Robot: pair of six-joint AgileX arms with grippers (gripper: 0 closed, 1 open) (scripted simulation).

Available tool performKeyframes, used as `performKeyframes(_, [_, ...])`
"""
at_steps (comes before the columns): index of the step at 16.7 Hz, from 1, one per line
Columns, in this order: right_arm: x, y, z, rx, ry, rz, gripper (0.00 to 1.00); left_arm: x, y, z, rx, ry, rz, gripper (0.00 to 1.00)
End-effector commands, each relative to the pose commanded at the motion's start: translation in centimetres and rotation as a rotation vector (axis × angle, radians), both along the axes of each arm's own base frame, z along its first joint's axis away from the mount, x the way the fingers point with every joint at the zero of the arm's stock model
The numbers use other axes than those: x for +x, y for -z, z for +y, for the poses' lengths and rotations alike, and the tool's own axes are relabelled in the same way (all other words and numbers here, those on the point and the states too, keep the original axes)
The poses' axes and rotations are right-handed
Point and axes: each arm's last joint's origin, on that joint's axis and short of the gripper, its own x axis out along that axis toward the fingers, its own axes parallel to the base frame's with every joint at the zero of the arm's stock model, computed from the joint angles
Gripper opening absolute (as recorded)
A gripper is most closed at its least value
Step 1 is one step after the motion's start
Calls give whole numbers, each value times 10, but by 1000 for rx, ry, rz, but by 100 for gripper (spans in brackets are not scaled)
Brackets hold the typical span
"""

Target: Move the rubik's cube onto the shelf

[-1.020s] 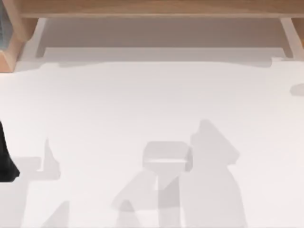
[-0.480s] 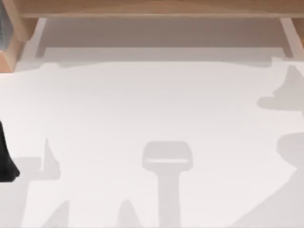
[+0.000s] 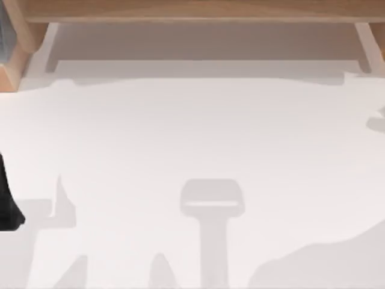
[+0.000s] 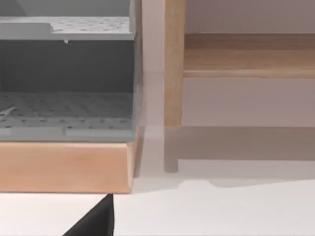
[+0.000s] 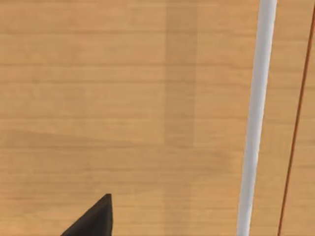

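The shelf (image 3: 192,11) is a long light-brown board across the back of the table in the top view, with a wooden side support (image 3: 24,42) at its left end. In the left wrist view its board (image 4: 246,54) and upright support (image 4: 173,64) stand ahead, with one dark fingertip (image 4: 96,221) of my left gripper low in front. My left arm (image 3: 7,205) sits at the table's left edge. In the right wrist view a dark fingertip (image 5: 93,221) hangs over close light-brown wood (image 5: 123,98). The rubik's cube is out of view.
A grey perforated bin (image 4: 64,78) rests on a wooden base (image 4: 64,167) just left of the shelf's support. A white strip (image 5: 256,118) crosses the wood in the right wrist view. Arm shadows (image 3: 325,265) lie on the white table (image 3: 192,132).
The large shadow near the table's middle has slid to the right and now lies at the front right corner. My left arm has not moved.
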Motion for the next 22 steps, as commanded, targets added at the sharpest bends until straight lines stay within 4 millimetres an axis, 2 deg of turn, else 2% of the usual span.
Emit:
performKeyframes(4, [1,0,2,3,-3,4,100,0,0,0,0,0,0,100])
performKeyframes(11, [25,0,0,0,0,0,100,0,0,0,0,0,0,100])
performKeyframes(15, [25,0,0,0,0,0,100,0,0,0,0,0,0,100])
performKeyframes(22, [25,0,0,0,0,0,47,0,0,0,0,0,0,100])
